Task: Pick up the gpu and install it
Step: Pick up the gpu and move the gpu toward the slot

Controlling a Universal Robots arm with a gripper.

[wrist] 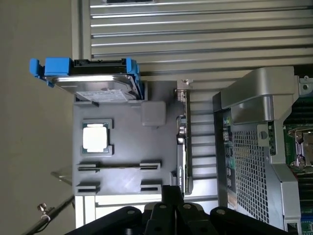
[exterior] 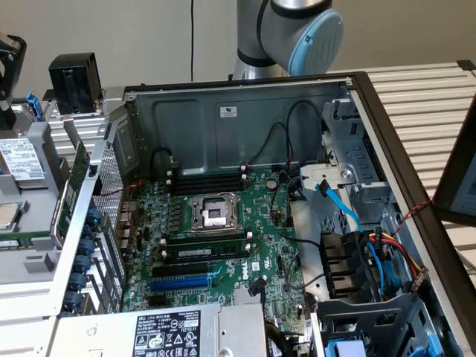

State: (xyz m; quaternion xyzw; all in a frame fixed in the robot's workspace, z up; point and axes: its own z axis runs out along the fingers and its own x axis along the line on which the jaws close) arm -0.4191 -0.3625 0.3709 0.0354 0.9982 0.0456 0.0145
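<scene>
Slatted table [wrist: 195, 29] holds the grey parts tray [wrist: 127, 147], with the gpu [wrist: 183, 142] standing on edge beside the PC case [wrist: 249, 161]. My gripper [wrist: 172, 196] is clenched, empty, close by. Probably light, stiff, fragile; I'd pinch the board's edge.

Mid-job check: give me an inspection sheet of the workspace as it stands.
Surface: slatted aluminium table
Job's things: small green gpu card with silver bracket, on edge in grey plastic tray; open metal computer case with large green motherboard, card not in it
Clutter: silver hard drive in blue caddy, square CPU chip, both on tray
Pincer: black pincer shut, empty, over tray
Cables: blue flat cable, red-yellow wire bundle inside case
Surroundings: beige wall
</scene>
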